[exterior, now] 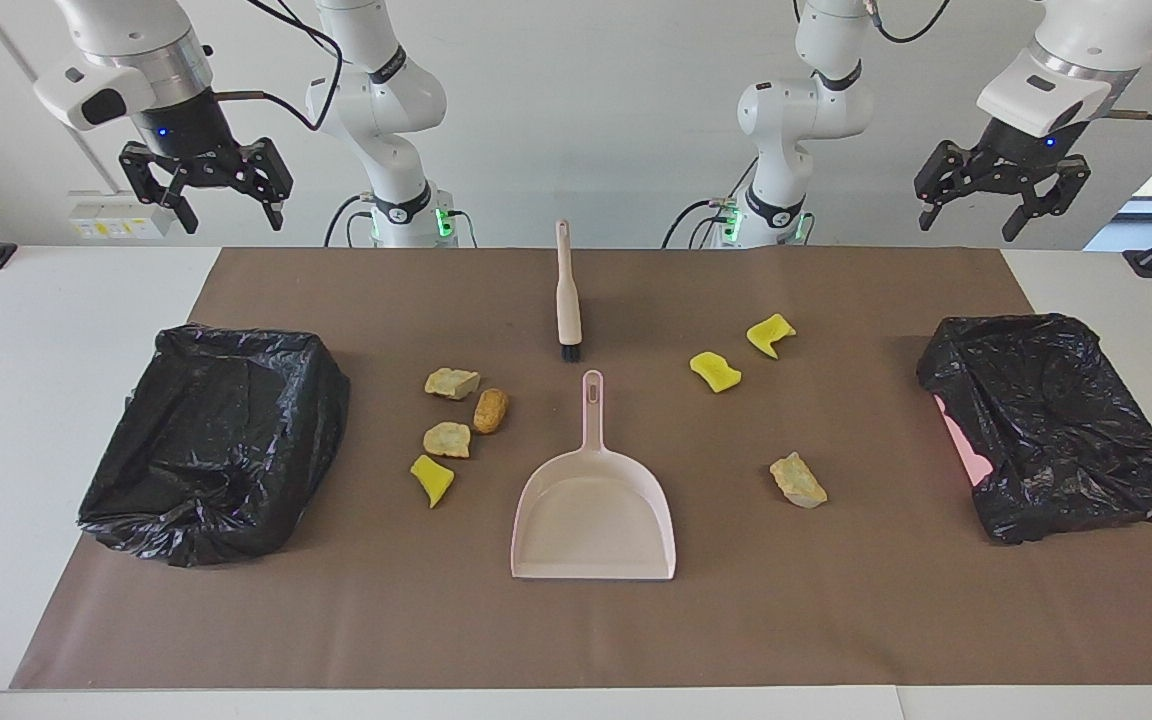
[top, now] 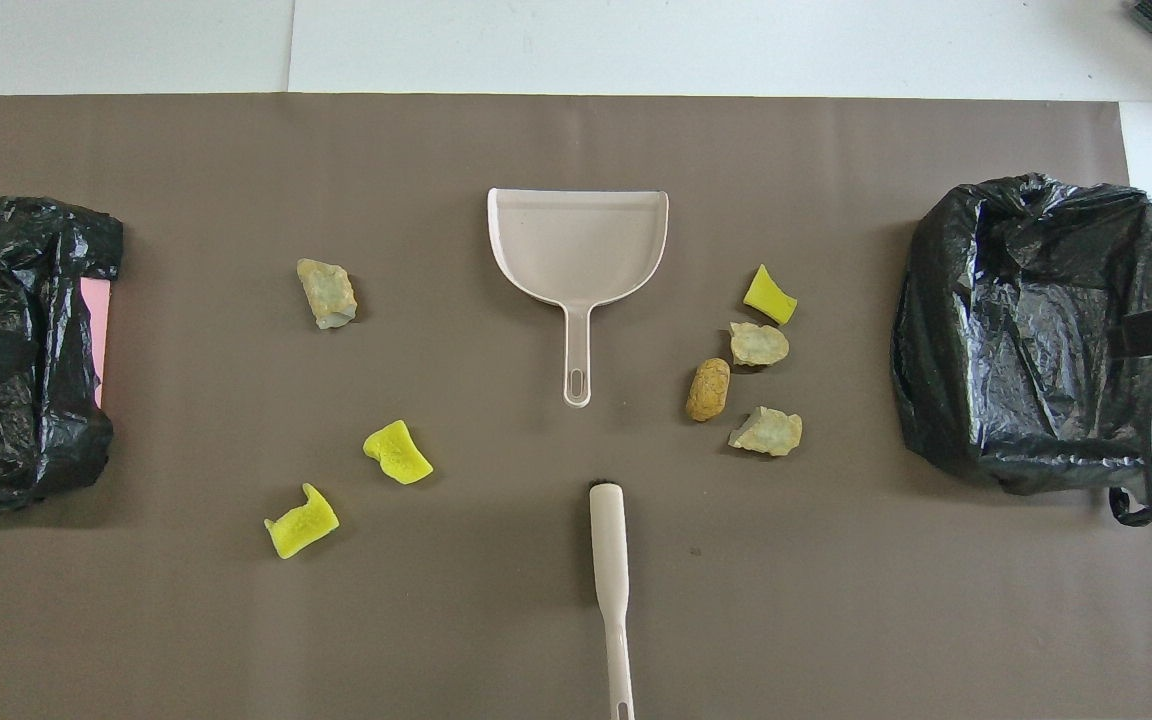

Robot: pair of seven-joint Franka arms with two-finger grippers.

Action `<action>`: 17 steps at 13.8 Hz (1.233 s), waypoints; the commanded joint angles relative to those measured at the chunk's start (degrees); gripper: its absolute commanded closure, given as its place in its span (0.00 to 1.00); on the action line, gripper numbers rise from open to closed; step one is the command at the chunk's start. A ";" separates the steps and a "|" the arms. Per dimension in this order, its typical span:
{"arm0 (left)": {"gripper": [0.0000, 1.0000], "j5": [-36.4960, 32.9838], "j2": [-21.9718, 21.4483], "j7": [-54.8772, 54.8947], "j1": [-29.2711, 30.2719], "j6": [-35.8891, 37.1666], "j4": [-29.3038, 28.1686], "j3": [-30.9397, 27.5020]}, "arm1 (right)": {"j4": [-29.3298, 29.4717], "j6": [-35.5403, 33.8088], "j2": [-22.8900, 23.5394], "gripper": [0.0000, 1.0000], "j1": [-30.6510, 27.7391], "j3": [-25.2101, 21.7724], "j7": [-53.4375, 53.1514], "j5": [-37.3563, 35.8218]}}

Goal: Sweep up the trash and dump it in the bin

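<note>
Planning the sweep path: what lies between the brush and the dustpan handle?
Only bare brown mat separates brush from dustpan handle, clearest overhead.

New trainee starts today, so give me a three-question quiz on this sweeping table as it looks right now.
1. True or false: the dustpan already holds scraps.
2. How many scraps lie loose on the mat?
3. Which lies nearer to the robots: (a) the brush or (b) the dustpan?

Key
1. False: it is empty, and all the trash lies beside it.
2. Seven: three yellow, three tan, one orange-brown scrap.
3. (a). Both the left end effector and the right end effector hang open above the table, holding nothing.
</note>
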State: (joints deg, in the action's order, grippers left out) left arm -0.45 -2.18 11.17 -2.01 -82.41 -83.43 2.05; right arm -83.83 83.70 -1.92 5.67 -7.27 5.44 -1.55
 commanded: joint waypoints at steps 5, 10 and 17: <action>0.00 0.10 -1.07 -0.36 -0.54 -0.47 -1.56 -0.21 | -0.64 -0.46 -0.98 0.00 -0.30 -0.02 -0.60 0.49; 0.00 0.01 -1.07 -0.36 -0.54 -0.21 -1.56 0.32 | -0.64 -0.46 -0.98 0.00 -0.30 -0.02 -0.60 0.58; 0.00 0.01 -1.07 -0.10 -0.45 -0.55 -1.47 0.32 | -4.91 -0.29 -3.25 0.00 -0.13 0.15 -0.07 0.14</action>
State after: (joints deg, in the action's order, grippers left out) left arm -0.44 -2.18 11.17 -2.03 -82.39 -83.64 2.67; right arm -84.28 83.17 -2.21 5.66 -7.31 5.44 -1.55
